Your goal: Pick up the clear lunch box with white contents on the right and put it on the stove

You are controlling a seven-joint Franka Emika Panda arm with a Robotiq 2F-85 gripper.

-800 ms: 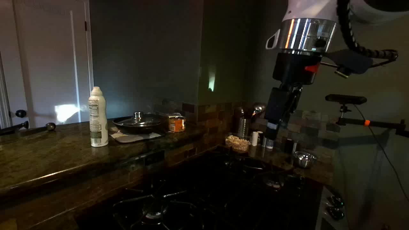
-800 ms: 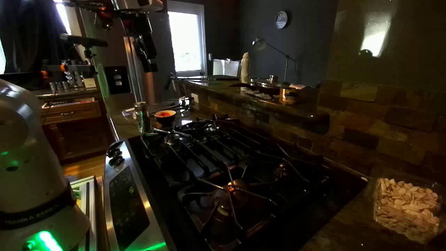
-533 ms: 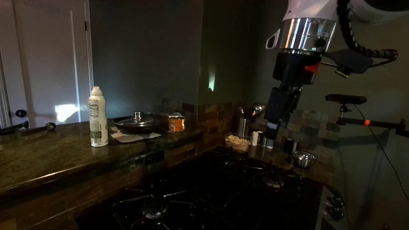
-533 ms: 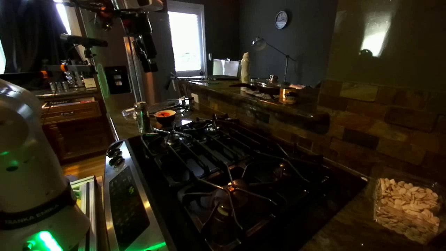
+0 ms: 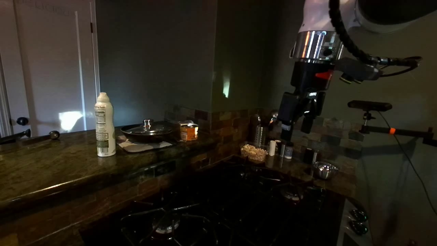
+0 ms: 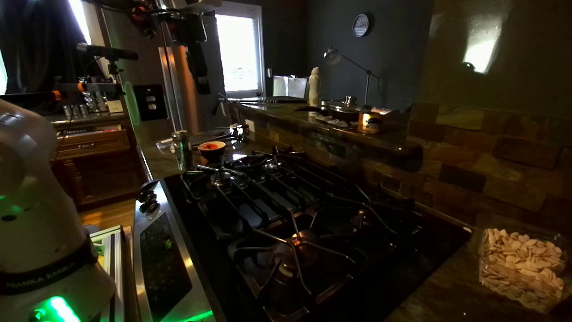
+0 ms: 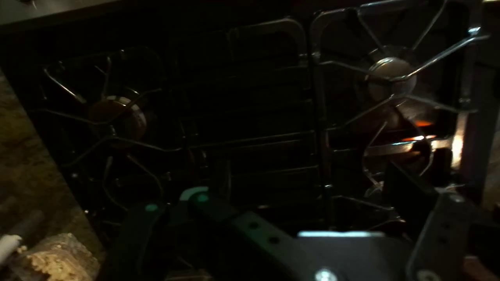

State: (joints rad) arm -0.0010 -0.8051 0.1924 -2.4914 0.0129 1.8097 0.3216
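Beside a black, rectangular, steel-edged gas stove (image 6: 366, 255), one small, clear plastic, rectangular lunch box (image 6: 523, 268) of cream, lumpy contents sits on a brown, polished stone counter (image 6: 438, 293), not yet lifted. Well apart from it, one black, two-fingered gripper (image 7: 312, 179) hangs high above stove level, its fingers spread with nothing between them. Probably light, the box looks thin-walled and slick, apt to flex under a hard squeeze; whether its top is sealed cannot be told, so a spill seems possible. The surest hold is likely across two opposite side walls, just below the rim, with the box level throughout. Also counted: one tall, white, slender bottle (image 5: 106, 126); one round, black, glass-lidded pan (image 5: 146, 138); one squat, orange-labelled jar (image 5: 188, 132); and two bowls, one round, shiny metal bowl (image 5: 325, 171) and one dark, pale-rimmed bowl (image 6: 212, 154).
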